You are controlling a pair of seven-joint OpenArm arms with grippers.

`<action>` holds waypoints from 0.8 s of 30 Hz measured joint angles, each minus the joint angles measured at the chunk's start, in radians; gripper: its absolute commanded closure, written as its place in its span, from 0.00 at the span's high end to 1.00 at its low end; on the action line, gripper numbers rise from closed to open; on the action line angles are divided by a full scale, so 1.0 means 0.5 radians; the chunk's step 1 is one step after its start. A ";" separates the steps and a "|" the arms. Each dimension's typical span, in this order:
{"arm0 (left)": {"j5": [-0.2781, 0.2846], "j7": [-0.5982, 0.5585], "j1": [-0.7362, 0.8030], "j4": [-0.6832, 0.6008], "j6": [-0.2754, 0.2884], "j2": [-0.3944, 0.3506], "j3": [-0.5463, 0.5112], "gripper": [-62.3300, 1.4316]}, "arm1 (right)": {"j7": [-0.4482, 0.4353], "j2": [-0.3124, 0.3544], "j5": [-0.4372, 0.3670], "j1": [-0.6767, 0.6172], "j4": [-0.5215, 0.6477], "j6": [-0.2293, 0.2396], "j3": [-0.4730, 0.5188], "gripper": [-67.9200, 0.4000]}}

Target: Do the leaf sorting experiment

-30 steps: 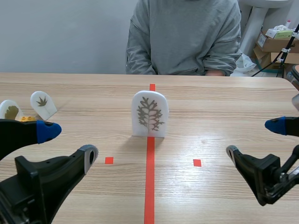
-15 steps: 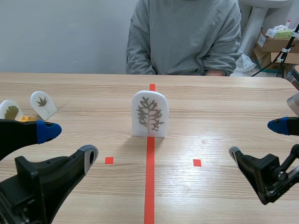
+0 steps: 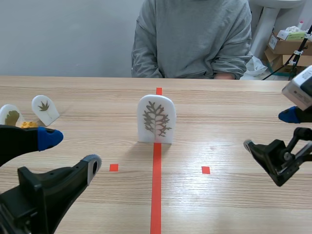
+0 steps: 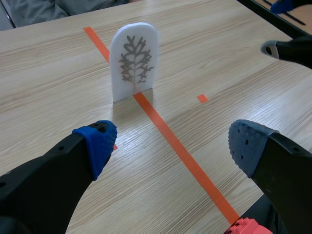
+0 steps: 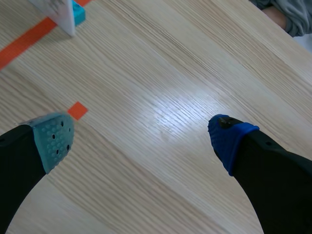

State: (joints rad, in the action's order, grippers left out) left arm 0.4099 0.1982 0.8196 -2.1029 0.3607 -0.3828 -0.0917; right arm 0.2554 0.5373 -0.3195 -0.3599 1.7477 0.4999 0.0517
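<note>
Card: white arched plaque with brown branching leaf (image 3: 156, 119), upright on the orange-red tape line (image 3: 156, 185).
Left gripper (image 4: 173, 146): fingers wide, empty.
Right gripper (image 5: 139, 139): fingers wide, empty.

Nothing legible is showing anywhere: no words, numbers or brand names. The white arched plastic plaque (image 3: 156, 119) is carrying only a brown branching leaf print. Any labels on the brown cardboard boxes (image 3: 285, 45) are appearing too small to read.
</note>
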 measured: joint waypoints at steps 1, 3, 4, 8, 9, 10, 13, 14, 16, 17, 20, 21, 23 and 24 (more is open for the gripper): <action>-0.026 0.000 0.000 0.000 -0.001 0.000 0.000 0.80 | -0.007 0.039 0.002 0.095 -0.084 0.032 -0.063 0.83; -0.068 0.000 0.000 0.000 0.000 0.000 0.000 0.80 | -0.030 0.092 0.005 0.307 -0.269 0.100 -0.204 0.83; -0.104 0.001 -0.001 0.000 0.000 0.000 0.000 0.80 | -0.055 0.103 0.005 0.423 -0.372 0.138 -0.279 0.83; -0.185 0.000 0.000 0.001 0.000 0.000 0.000 0.80 | -0.146 0.087 0.012 0.872 -0.803 0.246 -0.587 0.83; -0.205 0.001 0.000 0.001 0.000 0.000 0.000 0.80 | -0.174 0.065 0.018 0.977 -0.914 0.258 -0.668 0.83; -0.205 0.000 0.000 0.001 -0.001 0.000 0.000 0.80 | -0.195 0.031 0.045 1.077 -1.021 0.258 -0.748 0.83; -0.205 0.001 0.000 0.001 -0.002 0.002 0.000 0.80 | -0.287 -0.104 0.128 1.315 -1.297 0.258 -0.942 0.83; -0.205 0.000 0.000 0.001 -0.003 0.008 -0.001 0.80 | -0.306 -0.156 0.151 1.376 -1.366 0.258 -0.996 0.83; -0.205 0.000 0.000 0.001 -0.011 0.054 -0.001 0.80 | -0.346 -0.253 0.215 1.466 -1.465 0.258 -1.082 0.83; -0.205 0.000 -0.001 0.001 -0.011 0.076 -0.003 0.80 | -0.353 -0.302 0.230 1.501 -1.503 0.258 -1.117 0.83; -0.205 -0.001 -0.005 0.001 -0.012 0.114 -0.024 0.80 | -0.372 -0.436 0.246 1.559 -1.580 0.258 -1.195 0.83; -0.205 0.000 -0.005 0.001 -0.017 0.117 -0.029 0.80 | -0.399 -0.473 0.263 1.563 -1.594 0.258 -1.209 0.83; -0.205 0.000 -0.005 0.001 -0.017 0.117 -0.037 0.80 | -0.431 -0.546 0.340 1.561 -1.626 0.257 -1.222 0.83; -0.204 0.000 -0.005 0.001 -0.017 0.117 -0.037 0.80 | -0.428 -0.579 0.356 1.561 -1.651 0.249 -1.231 0.83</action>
State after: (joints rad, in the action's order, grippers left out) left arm 0.3077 0.1982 0.8169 -2.1025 0.3523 -0.3241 -0.1101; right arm 0.0414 0.2478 -0.1413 0.4206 0.9222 0.6247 -0.5640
